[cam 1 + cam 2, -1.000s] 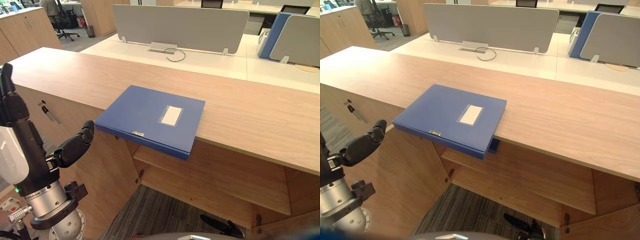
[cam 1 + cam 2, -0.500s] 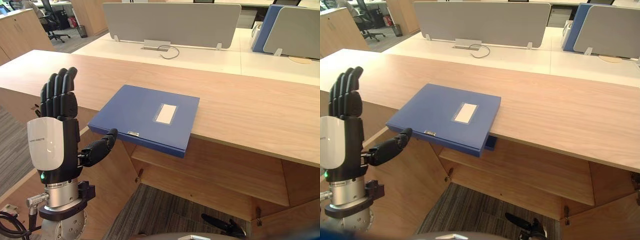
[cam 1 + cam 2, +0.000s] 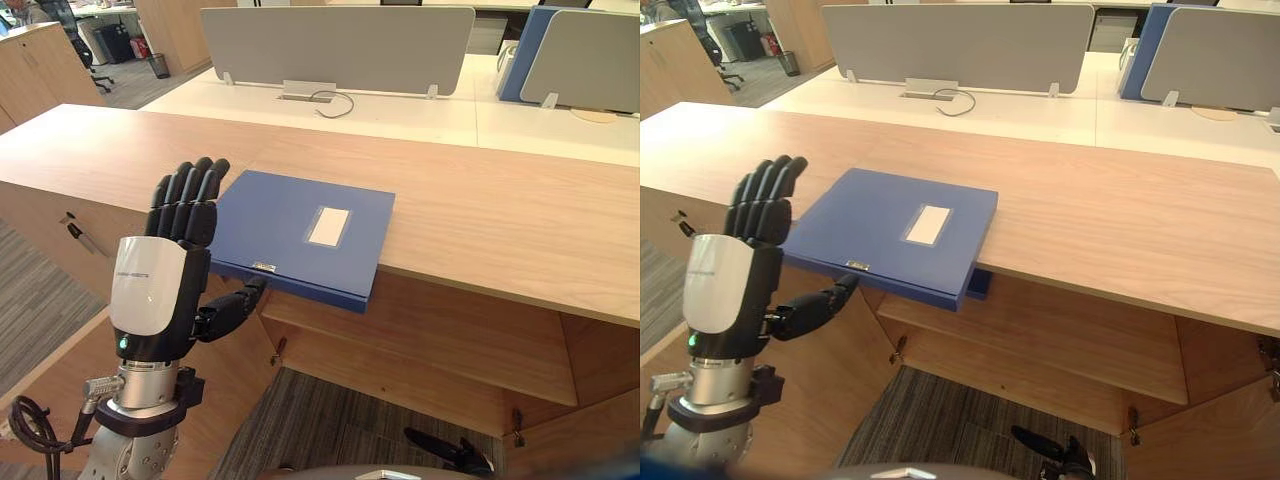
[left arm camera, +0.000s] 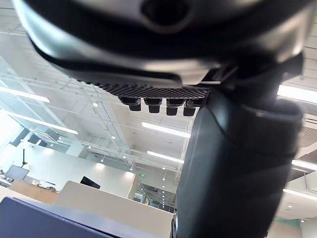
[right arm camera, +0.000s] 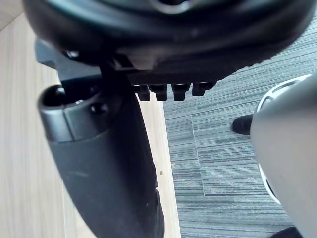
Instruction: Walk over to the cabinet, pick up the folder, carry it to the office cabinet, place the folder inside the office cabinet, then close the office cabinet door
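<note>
A blue folder (image 3: 300,235) with a white label lies flat on the long wooden cabinet top (image 3: 480,220), its near edge hanging over the front. My left hand (image 3: 160,290) is raised just left of the folder's near corner, open. Its fingers (image 3: 185,200) stand straight up beside the folder's left edge, and its thumb (image 3: 232,308) points under the overhanging corner without clearly touching it. The left wrist view shows that thumb (image 4: 233,173) and a strip of the folder (image 4: 49,218). My right hand (image 5: 109,163) hangs over wood and grey carpet, open and holding nothing.
Below the cabinet top an open compartment with a wooden shelf (image 3: 420,350) faces me. A cabinet front with a metal handle (image 3: 80,235) stands at the left. White desks with grey divider screens (image 3: 340,45) lie behind the cabinet top.
My left hand has come down a little and moved right, from beside the cabinet front to the folder's near left corner. The view has shifted a little as well.
</note>
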Controlling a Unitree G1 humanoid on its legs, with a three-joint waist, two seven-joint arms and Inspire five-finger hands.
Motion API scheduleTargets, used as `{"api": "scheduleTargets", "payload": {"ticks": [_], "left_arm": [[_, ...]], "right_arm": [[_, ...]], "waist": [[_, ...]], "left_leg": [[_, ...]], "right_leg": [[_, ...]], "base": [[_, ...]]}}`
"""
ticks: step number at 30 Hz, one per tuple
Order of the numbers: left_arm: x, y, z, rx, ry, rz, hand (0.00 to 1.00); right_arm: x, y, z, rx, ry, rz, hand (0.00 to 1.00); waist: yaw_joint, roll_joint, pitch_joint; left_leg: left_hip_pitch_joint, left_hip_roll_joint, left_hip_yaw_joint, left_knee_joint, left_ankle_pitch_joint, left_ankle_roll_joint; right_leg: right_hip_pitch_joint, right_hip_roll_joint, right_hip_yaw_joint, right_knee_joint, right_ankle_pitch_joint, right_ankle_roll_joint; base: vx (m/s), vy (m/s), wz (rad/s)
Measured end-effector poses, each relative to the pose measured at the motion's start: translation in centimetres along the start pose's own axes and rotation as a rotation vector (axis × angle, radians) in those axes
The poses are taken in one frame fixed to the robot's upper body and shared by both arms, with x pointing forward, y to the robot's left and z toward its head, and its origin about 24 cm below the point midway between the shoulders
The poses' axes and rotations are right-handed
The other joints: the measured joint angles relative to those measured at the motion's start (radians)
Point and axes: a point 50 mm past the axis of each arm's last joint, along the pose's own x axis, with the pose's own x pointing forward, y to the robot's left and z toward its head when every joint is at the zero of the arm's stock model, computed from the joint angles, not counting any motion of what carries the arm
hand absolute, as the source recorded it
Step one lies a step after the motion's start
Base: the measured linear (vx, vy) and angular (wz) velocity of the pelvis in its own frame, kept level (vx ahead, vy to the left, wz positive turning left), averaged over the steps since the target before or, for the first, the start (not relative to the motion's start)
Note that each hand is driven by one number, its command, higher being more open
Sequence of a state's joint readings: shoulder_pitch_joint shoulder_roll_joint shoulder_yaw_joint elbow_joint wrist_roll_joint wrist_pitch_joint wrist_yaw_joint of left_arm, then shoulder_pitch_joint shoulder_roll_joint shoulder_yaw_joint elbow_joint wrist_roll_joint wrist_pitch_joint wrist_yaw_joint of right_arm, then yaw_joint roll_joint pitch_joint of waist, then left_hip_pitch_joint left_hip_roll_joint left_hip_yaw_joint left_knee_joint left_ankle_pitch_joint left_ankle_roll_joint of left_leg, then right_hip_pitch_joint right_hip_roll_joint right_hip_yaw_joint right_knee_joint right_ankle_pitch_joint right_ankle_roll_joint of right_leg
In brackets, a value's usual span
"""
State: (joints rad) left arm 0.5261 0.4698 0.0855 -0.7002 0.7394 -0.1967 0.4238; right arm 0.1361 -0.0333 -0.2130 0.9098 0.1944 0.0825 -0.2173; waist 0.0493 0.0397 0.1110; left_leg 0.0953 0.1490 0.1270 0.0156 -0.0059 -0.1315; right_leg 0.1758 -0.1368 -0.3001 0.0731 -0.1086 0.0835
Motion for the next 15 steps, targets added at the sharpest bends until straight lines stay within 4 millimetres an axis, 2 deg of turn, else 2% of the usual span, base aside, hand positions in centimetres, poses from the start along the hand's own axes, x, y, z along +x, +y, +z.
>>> {"api": "scheduleTargets", "payload": {"ticks": [8, 15], "left_arm": [[-0.1, -0.4, -0.4, 0.017, -0.016, -0.053, 1.0], [-1.0, -1.7, -2.2, 0.07, 0.019, -0.164, 1.0]], "right_arm": [[0.0, 0.0, 0.0, -0.006, -0.002, -0.001, 1.0], [0.1, -0.5, -0.5, -0.016, 0.019, -0.011, 1.0]], "waist": [[0.0, 0.0, -0.001], [0.001, 0.005, -0.009]], "left_leg": [[0.003, -0.001, 0.003, -0.008, 0.0, 0.0], [0.004, 0.002, 0.009, -0.011, 0.001, -0.001]], "right_leg": [[-0.002, 0.0, 0.005, -0.001, 0.002, -0.002], [0.001, 0.006, 0.019, -0.019, 0.003, 0.0]], "base": [[0.0, 0.0, 0.0], [0.0, 0.0, -0.02]]}}
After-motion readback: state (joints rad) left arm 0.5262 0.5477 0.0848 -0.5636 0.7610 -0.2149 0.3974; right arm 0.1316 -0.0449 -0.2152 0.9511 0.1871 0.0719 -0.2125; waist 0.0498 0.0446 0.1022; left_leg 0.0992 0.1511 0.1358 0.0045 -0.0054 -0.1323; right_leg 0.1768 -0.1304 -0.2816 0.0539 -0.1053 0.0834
